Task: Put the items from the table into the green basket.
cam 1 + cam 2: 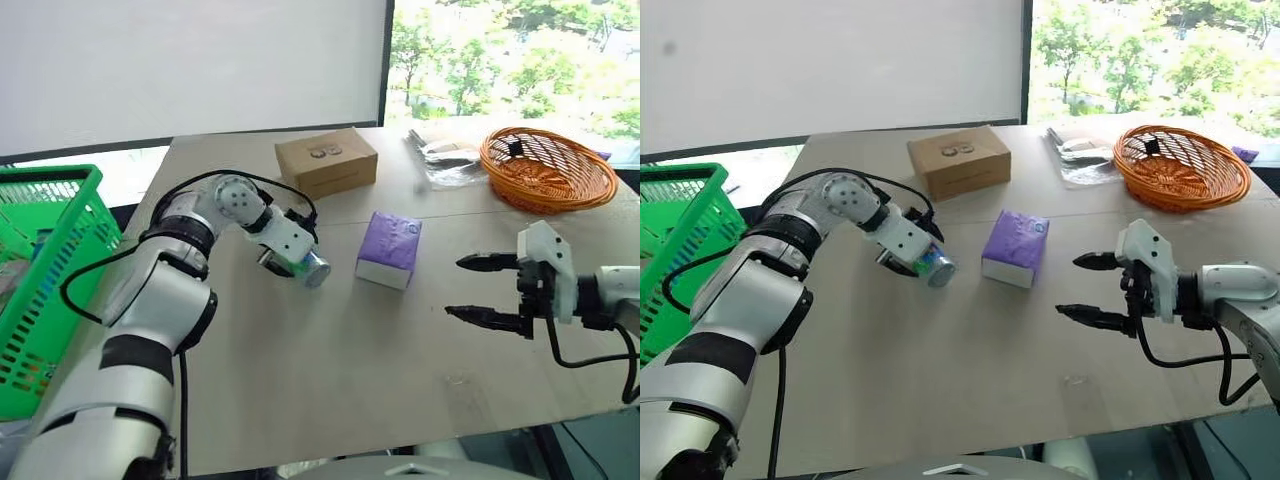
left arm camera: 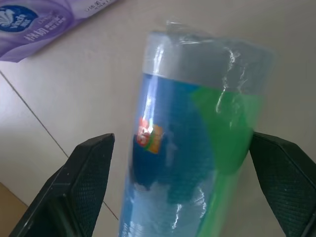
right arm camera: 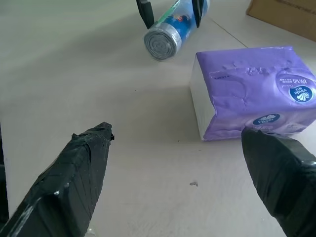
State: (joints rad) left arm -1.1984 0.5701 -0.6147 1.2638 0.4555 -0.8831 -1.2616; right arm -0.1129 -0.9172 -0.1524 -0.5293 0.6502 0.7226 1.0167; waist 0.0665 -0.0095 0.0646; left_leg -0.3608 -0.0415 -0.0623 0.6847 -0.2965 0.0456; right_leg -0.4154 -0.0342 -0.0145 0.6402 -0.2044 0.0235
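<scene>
The blue roll of bags is lying on its side on the tabletop (image 1: 330, 380) between the left pincer (image 1: 300, 262)'s spread fingers — straddled for a grasp — while the right pincer (image 1: 487, 290) is hovering agape near the purple pack (image 1: 390, 247), the green basket (image 1: 40, 270) waiting off the left edge.

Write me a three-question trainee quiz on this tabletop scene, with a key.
1. True or false: the blue roll of bags already lies inside the green basket.
2. Which thing lies between the open fingers of the left gripper? A) purple pack B) blue roll of bags C) cardboard box
3. Fill in: the orange wicker bowl sits at the table's far ____ corner.

Key: 1 false; 2 B; 3 right.
</scene>
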